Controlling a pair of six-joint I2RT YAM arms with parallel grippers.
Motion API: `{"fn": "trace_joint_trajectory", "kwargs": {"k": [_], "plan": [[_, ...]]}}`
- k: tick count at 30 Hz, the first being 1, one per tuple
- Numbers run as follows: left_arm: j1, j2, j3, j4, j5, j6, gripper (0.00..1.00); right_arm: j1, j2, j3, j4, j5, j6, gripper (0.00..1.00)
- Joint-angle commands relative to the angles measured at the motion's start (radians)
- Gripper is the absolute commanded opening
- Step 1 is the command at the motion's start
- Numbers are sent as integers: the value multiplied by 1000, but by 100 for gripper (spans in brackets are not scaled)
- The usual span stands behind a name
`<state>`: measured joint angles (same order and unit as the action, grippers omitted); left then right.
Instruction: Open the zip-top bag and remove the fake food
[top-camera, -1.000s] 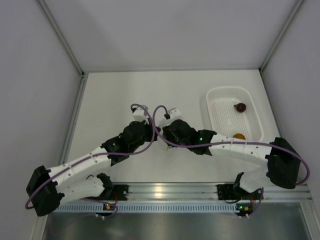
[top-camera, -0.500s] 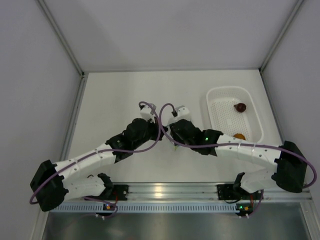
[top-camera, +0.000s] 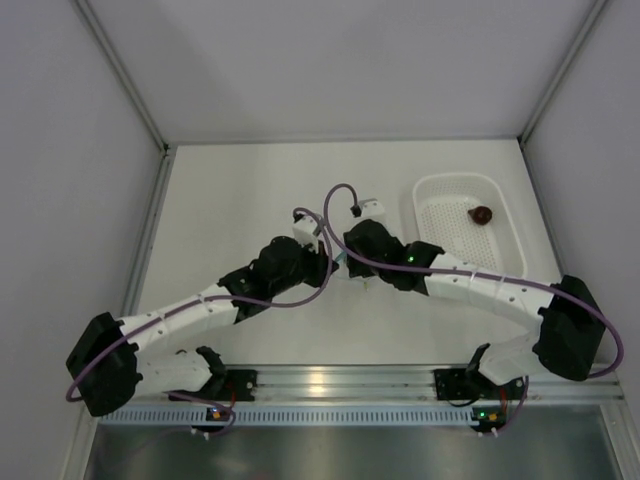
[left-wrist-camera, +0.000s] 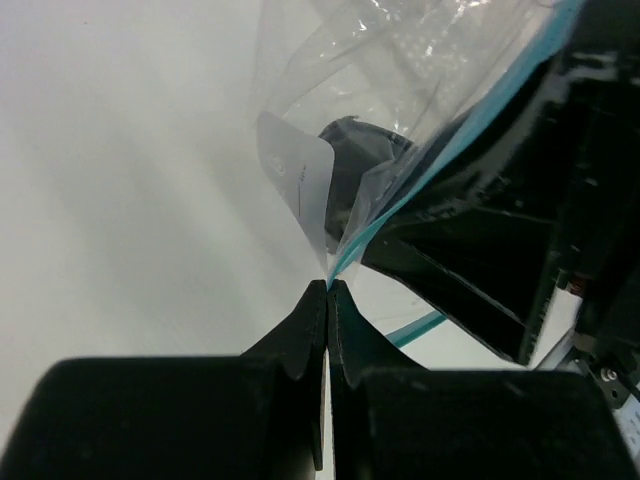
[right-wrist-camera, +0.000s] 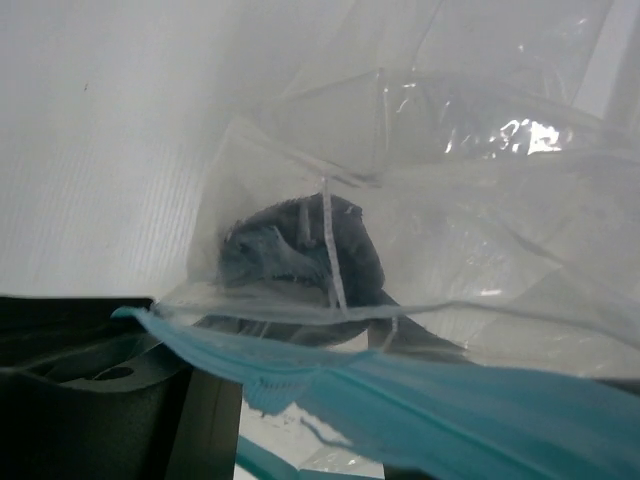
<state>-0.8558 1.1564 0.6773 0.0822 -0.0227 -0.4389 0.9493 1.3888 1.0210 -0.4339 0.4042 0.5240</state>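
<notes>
Bag (left-wrist-camera: 400, 60), clear and crinkled, sits at mid-table where the two grippers meet.

In the left wrist view, closest to the lens, the left gripper (left-wrist-camera: 327, 297) has its fingers pressed together on the bag's edge, right at the end of the blue zip strip (left-wrist-camera: 440, 165). Just past them a dark piece (left-wrist-camera: 350, 150) shows through the plastic. The black body of the right gripper (top-camera: 352, 267) fills the right side, touching the strip.

In the right wrist view the strip runs across the bottom of the frame, over one black finger (right-wrist-camera: 90, 400). The dark piece lies inside the bag just beyond it. Plastic hides the fingertips, so whether this gripper grips anything cannot be told.

From above, the wrists and their purple cables (top-camera: 325, 215) cover nearly all of the bag. This view alone shows the surroundings. A metal rail (top-camera: 320, 380) runs along the near edge. A white basket (top-camera: 432, 215) lies to the right, holding a maroon piece (top-camera: 482, 214), and the right forearm crosses its near end. The table (top-camera: 230, 200) is bare to the left and behind. Walls (top-camera: 340, 70) close the far edge and both sides.
</notes>
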Motion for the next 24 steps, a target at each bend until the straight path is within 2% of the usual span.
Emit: {"fn": "trace_joint_trajectory", "kwargs": {"k": [1,8,12,18,24], "plan": [[6,20,42,-47,-98,9,0,28,-36,70,1,-5,-13,27],[6,40,79,-156,-313,-96,0,55,-79,64,-49,-53,-59,27],[8,42,77,-185,-399,-149,0,69,-137,27,-8,-140,-111,27],[8,75,100,-185,-333,-155,0,75,-243,-74,167,-215,-147,27],[8,95,102,-190,-341,-169,0,72,-333,-172,355,-189,-93,24]]}}
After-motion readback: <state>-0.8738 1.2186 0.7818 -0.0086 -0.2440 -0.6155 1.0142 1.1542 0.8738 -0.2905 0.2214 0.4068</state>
